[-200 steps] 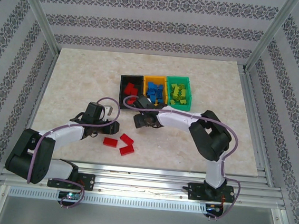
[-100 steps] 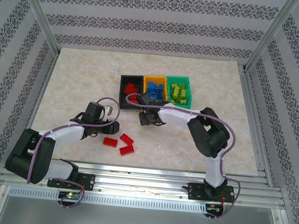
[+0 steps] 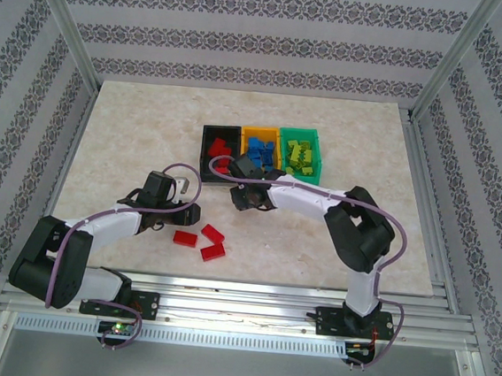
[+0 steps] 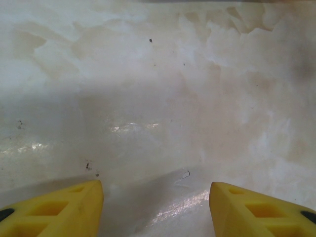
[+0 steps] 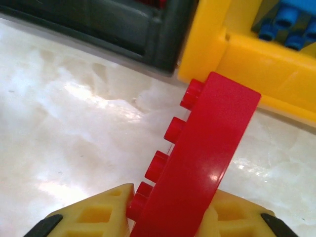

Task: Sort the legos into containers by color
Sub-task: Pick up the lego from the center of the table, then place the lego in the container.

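My right gripper (image 5: 173, 197) is shut on a red lego brick (image 5: 205, 158) that stands on edge, studs to the left, just in front of the black container (image 5: 123, 24) and the orange-yellow container (image 5: 247, 54). From above, that gripper (image 3: 243, 194) sits close before the black bin (image 3: 220, 143), the orange-yellow bin (image 3: 260, 144) with blue legos and the green bin (image 3: 300, 154) with yellow-green legos. Three red legos (image 3: 213, 235) lie loose near the front. My left gripper (image 4: 155, 207) is open over bare table, its place from above (image 3: 180, 213) being behind those bricks.
Red bricks lie in the black bin. Blue legos (image 5: 289, 27) show over the orange-yellow bin's wall. The marble tabletop (image 3: 131, 141) stretches left and behind the bins. Metal frame posts and patterned walls close in the table.
My right gripper's jaws have closed on the red brick, and that arm has shifted slightly toward the bins. The left arm has stayed still.
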Robot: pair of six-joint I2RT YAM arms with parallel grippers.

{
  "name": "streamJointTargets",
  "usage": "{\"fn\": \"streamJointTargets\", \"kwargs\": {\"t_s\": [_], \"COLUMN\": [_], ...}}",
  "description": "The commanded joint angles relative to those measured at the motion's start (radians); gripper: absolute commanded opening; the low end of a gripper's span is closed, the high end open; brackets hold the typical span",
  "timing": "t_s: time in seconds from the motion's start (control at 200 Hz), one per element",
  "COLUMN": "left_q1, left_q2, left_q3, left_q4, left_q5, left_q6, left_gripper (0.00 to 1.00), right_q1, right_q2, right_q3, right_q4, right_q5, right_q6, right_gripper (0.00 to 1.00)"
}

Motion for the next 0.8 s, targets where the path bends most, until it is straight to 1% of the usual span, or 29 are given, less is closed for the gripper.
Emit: {"fn": "streamJointTargets", "kwargs": {"t_s": [0.0, 0.06, 0.25, 0.405, 0.54, 0.68, 0.719, 0.749, 0.794], "left_q1": [0.009, 0.009, 0.009, 0.010, 0.009, 0.009, 0.009, 0.009, 0.010], "left_q2": [-0.009, -0.011, -0.013, -0.013, -0.012, -0.015, -0.014, -0.015, -0.018], "left_q3": [0.014, 0.013, 0.014, 0.013, 0.015, 0.014, 0.014, 0.013, 0.012], "left_q4": [0.032, 0.033, 0.030, 0.032, 0.031, 0.031, 0.029, 0.029, 0.030], "left_q5": [0.015, 0.015, 0.014, 0.014, 0.017, 0.009, 0.007, 0.006, 0.002], "left_q6": [-0.007, -0.007, -0.007, -0.007, -0.007, -0.006, -0.006, -0.006, -0.007], "left_gripper": [0.59, 0.59, 0.59, 0.59, 0.59, 0.59, 0.59, 0.59, 0.59], "right_q1": [0.004, 0.003, 0.003, 0.004, -0.003, -0.023, -0.033, -0.042, -0.051], "right_q2": [-0.060, -0.070, -0.090, -0.109, -0.066, 0.050, 0.090, 0.126, 0.166], "right_q3": [-0.017, -0.022, -0.019, 0.007, 0.132, 0.312, 0.366, 0.411, 0.461], "right_q4": [0.010, 0.011, 0.007, 0.011, 0.001, -0.013, -0.021, -0.023, -0.031], "right_q5": [0.011, 0.011, 0.000, -0.037, -0.076, -0.114, -0.122, -0.128, -0.134], "right_q6": [0.010, 0.011, 0.015, 0.014, -0.013, -0.030, -0.027, -0.024, -0.022], "right_gripper": [0.23, 0.20, 0.16, 0.16, 0.19, 0.21, 0.23, 0.27, 0.28]}}
